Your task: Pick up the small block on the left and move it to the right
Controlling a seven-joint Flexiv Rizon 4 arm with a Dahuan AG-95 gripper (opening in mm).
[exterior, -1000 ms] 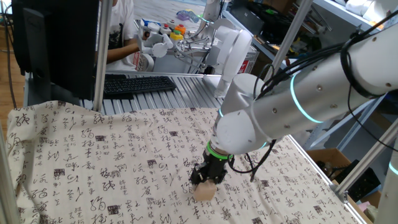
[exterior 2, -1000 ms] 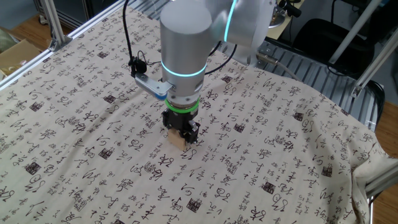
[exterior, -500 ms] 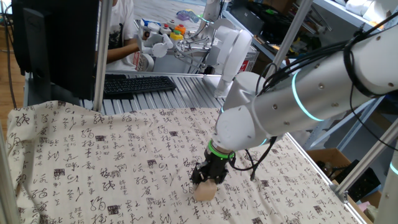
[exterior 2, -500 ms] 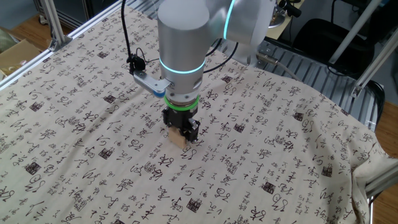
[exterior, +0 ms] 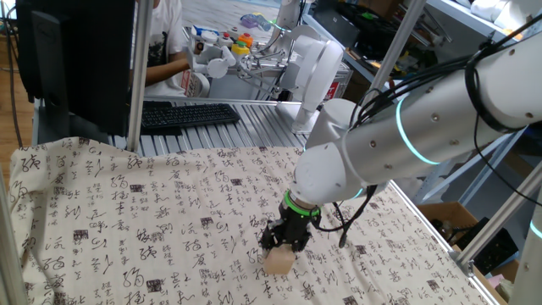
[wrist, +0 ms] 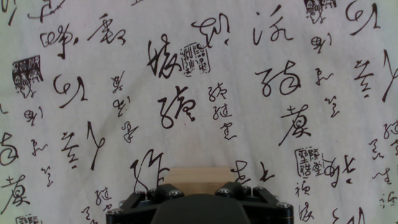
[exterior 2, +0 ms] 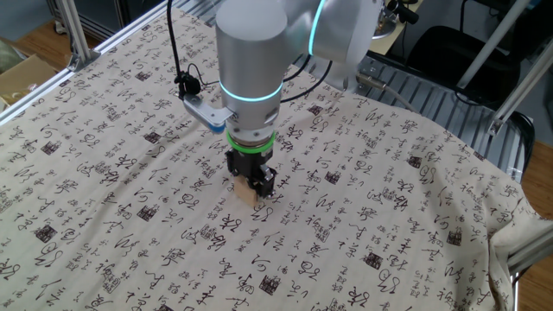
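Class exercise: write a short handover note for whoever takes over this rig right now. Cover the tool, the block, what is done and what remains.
Tool: down over the small block, fingers astride it; whether they are clamped cannot be told.
Block: on the calligraphy-print cloth, apparently not lifted.
Done: approach and lining up over the block.
Left: confirm the grip, lift, carry to the right, set down, release.

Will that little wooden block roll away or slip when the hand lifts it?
Rolling looks unlikely: the block is a flat-faced cube sitting square on the cloth. It looks like solid wood, so probably stiff and light. The hand sits over its flat sides, so slipping seems unlikely.
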